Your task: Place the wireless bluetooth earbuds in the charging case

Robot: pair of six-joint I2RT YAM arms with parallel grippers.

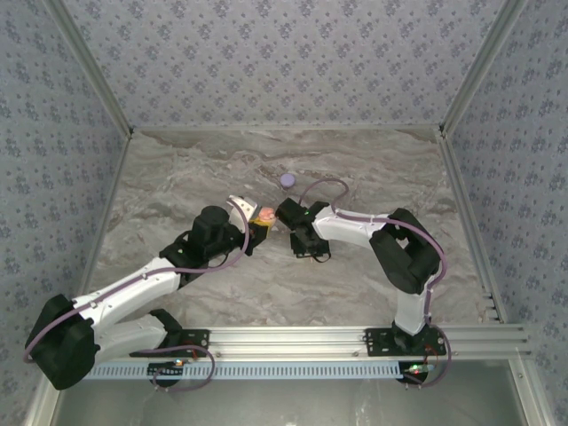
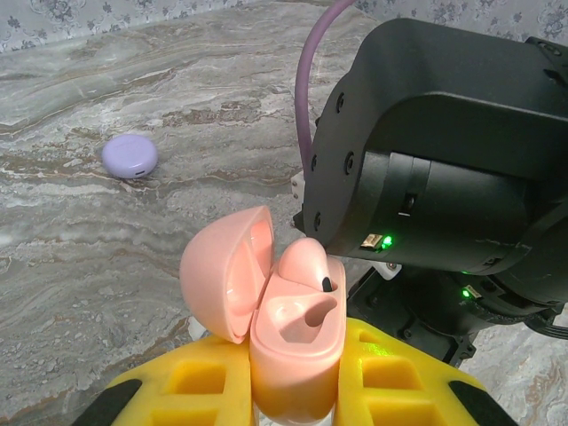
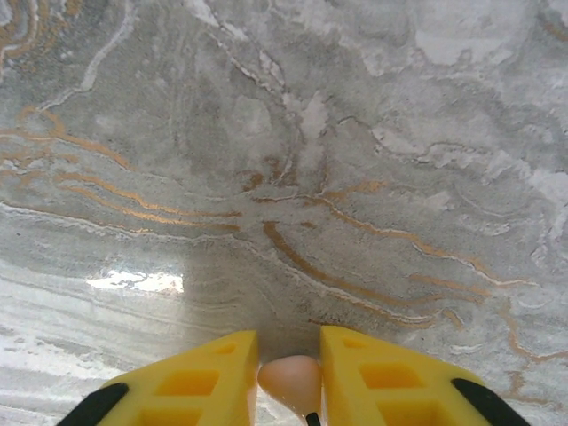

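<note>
Salmon-pink glossy pellet earbud (image 3: 288,380) lies mid-table; details last.

- Grey marble-pattern table (image 1: 177,169) carries everything.
- Left gripper (image 2: 297,386) is clenched on the salmon-pink clamshell charging case (image 2: 293,342), lid (image 2: 222,275) swung open at 9 o'clock.
- Right gripper (image 3: 291,395) is part open around the earbud.
- Lilac round closed case (image 2: 130,155) lies at 12 o'clock of the meeting grippers.
- In the left wrist view a second bud sits in the case, with an empty well at 6 o'clock. The other isn't seated yet.

Judgement: light, rigid, slick and rounded, so likely to squirt out. Grip the bulb flanks, squeeze lightly, keep the stem free.
</note>
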